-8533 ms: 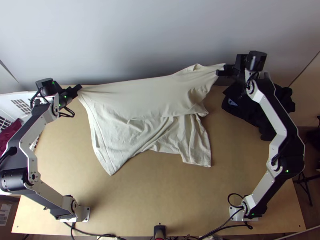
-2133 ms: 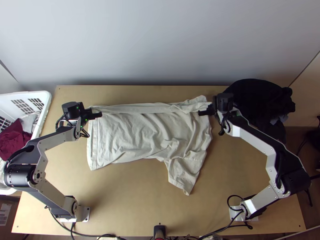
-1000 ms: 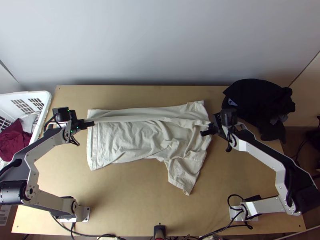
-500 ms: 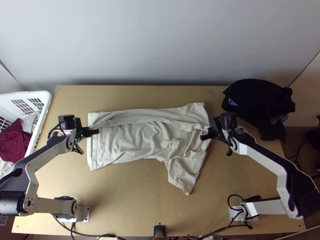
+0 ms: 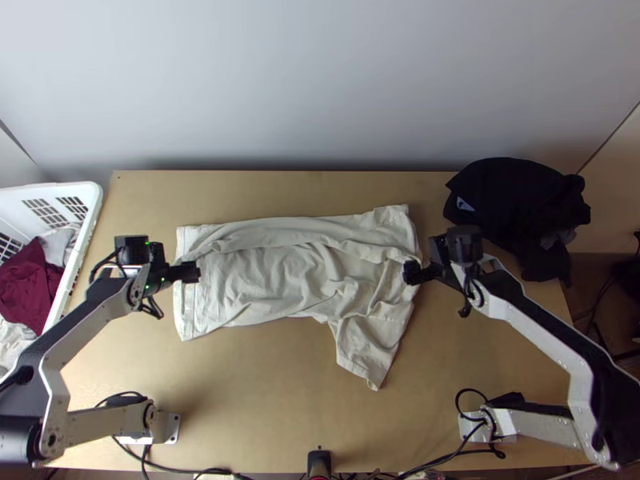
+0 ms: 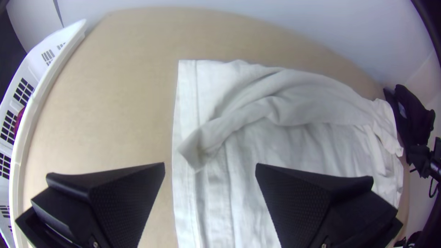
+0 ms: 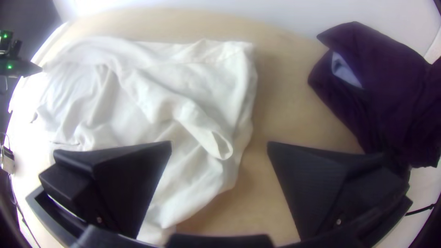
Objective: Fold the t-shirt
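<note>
Top view shows one rumpled t-shirt (image 5: 264, 280), one basket (image 5: 88, 230), one black heap (image 5: 512, 200).

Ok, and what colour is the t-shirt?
The t-shirt is pale cream, seen best in the top view.

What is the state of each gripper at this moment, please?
Left gripper: open, jaws wide apart, holding nothing.
Right gripper: open, jaws wide apart, holding nothing.

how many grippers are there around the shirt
2: the left gripper, open over the t-shirt's end nearer the white basket, and the right gripper, open at the end nearer the dark clothes
</note>
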### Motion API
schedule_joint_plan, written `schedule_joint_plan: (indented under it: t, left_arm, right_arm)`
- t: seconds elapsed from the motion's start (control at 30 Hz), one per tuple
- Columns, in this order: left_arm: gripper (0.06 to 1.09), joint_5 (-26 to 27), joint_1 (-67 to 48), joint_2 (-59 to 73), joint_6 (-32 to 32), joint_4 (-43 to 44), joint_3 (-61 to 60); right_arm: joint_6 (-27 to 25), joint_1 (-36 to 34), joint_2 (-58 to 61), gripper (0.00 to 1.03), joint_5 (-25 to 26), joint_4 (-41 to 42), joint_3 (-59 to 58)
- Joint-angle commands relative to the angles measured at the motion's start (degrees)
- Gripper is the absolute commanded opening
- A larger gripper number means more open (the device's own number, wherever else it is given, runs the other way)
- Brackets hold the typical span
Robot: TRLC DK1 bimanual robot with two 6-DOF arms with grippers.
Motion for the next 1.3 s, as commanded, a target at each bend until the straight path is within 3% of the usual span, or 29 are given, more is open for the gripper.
schedule_joint_plan:
  t: [0.0,0.2,0.37,0.7,0.93,1.27]
  left_arm:
    - [1.03,3.22,2.57,-10.96,3.51,-9.51,-2.56]
    - [1.03,4.98,3.01,-21.51,6.94,-18.29,-7.31]
    - [1.03,4.98,2.05,-21.33,7.73,-24.01,-9.15]
    - [1.03,6.12,0.11,-22.39,10.37,-27.61,-8.45]
    - [1.03,11.22,-1.03,-18.52,12.92,-28.75,-8.27]
    - [1.03,11.48,-4.19,-14.92,14.59,-28.93,-8.98]
  right_arm:
    - [2.9,3.56,-13.5,0.99,-4.29,-12.33,-3.33]
    - [8.18,9.36,-24.58,0.99,-11.59,-27.63,-6.23]
    - [10.9,11.47,-26.33,0.99,-18.71,-31.4,-7.82]
    - [10.37,16.04,-25.72,0.99,-20.55,-34.74,-6.76]
    - [10.37,18.5,-24.84,0.99,-21.08,-35.18,-6.59]
    - [10.2,21.31,-21.15,0.99,-21.61,-34.74,-6.85]
